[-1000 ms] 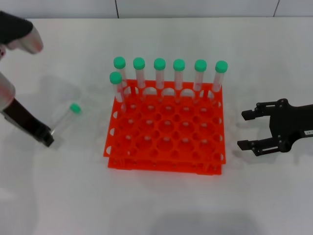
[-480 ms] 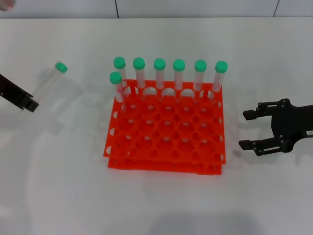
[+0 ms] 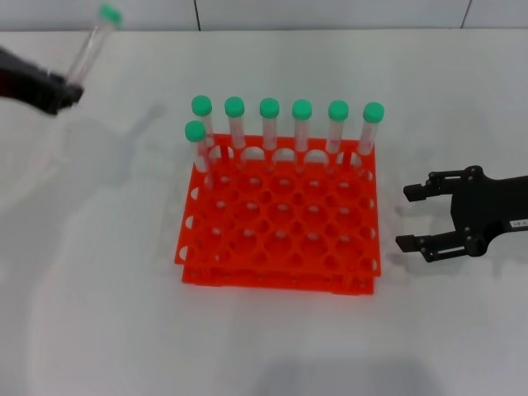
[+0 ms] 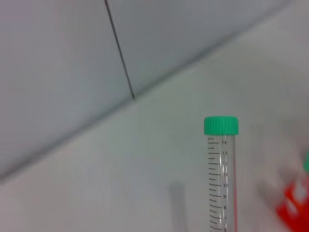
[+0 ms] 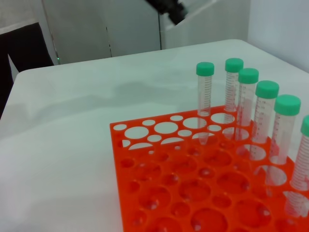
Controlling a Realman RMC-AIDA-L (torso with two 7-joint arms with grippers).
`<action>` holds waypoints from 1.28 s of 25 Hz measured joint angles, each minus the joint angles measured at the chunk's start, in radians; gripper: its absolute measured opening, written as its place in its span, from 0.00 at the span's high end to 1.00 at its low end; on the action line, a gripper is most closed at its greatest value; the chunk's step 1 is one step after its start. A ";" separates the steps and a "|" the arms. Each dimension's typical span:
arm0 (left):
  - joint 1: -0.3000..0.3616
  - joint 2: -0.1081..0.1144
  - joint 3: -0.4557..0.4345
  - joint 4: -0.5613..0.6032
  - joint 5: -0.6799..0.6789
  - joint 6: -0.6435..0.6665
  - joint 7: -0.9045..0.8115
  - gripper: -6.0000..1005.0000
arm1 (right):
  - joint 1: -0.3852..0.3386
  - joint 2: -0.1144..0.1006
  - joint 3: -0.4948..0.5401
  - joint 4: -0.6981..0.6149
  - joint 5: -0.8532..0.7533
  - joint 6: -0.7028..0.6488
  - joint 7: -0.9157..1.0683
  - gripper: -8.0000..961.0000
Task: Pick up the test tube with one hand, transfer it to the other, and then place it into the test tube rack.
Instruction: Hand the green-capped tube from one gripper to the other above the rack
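The white table (image 3: pixel 107 313) is carrying the orange test tube rack (image 3: pixel 279 223) at its middle, with seven green-capped tubes (image 3: pixel 269 124) standing upright in holes along the far side. To the rack's right, the right end effector (image 3: pixel 411 217) is hovering low over the table, fingers spread apart and holding nothing. At the far left, the left end effector (image 3: pixel 59 91) is clamped on the lower part of the test tube (image 3: pixel 91 45), lifted well clear of the table and tilted (green cap uppermost).
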 joint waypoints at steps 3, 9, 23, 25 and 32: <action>0.057 0.000 0.018 -0.001 -0.113 -0.128 0.082 0.81 | 0.000 0.006 0.000 0.003 0.000 0.001 0.000 0.20; 0.159 -0.001 0.052 -0.103 -0.536 -0.350 0.403 0.81 | -0.001 0.012 0.000 0.013 0.014 0.003 -0.002 0.20; -0.114 0.090 -0.160 -0.862 -0.972 0.028 0.813 0.81 | -0.003 0.014 -0.007 0.018 0.049 0.005 -0.014 0.20; -0.161 0.122 -0.173 -0.950 -0.962 0.069 0.808 0.81 | -0.003 0.014 -0.008 0.018 0.051 0.005 -0.017 0.20; -0.201 0.126 -0.169 -0.911 -0.748 0.083 0.718 0.81 | -0.004 0.015 -0.008 0.026 0.065 0.005 -0.033 0.20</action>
